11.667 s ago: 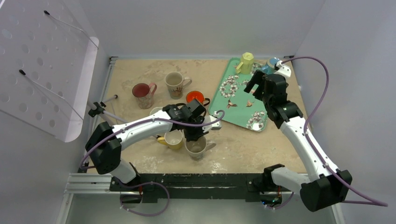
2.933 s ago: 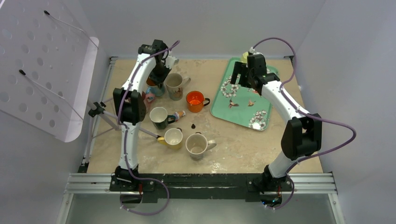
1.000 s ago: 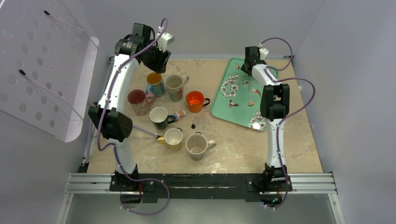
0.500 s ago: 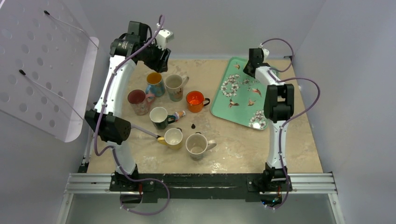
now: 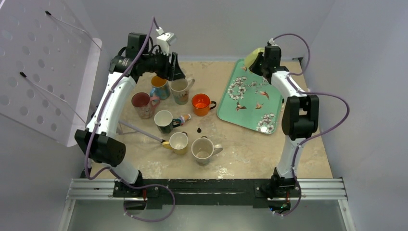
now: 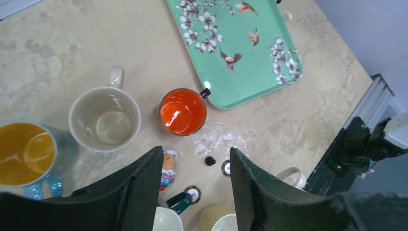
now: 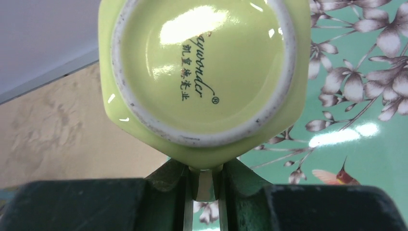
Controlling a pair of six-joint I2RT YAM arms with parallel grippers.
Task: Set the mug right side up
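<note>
7 glazed mugs (image 5: 180,90) stand mouth-up on the mottled beige stone-look table (image 5: 264,146), in maroon, blue with a yellow inside, cream, orange, dark green, yellow and grey. Beside them lies the smooth mint-green rectangular tray (image 5: 250,103), printed with white blossoms and small birds.

The lime-green glazed ceramic mug (image 7: 202,72) is at the tray's far left corner. Its glossy base faces the right wrist camera, with a rough, unglazed pale foot ring around dark printed lettering. Below the round base its wall looks faceted. Whether it clears the tray I cannot tell.

Compared with 0.5 s earlier, the lime mug now shows in the top view beside the right wrist, where the arm hid it before. The right elbow has swung further out to the right. The left arm has turned so its wrist sits over the blue and cream mugs.

The right gripper (image 7: 204,174) is clamped on the mug's thin handle (image 7: 204,185), and its 2 dark fingers (image 7: 166,180) press from either side just beneath the body. The left gripper (image 6: 196,163) hangs with its fingers apart, and nothing sits between them.
</note>
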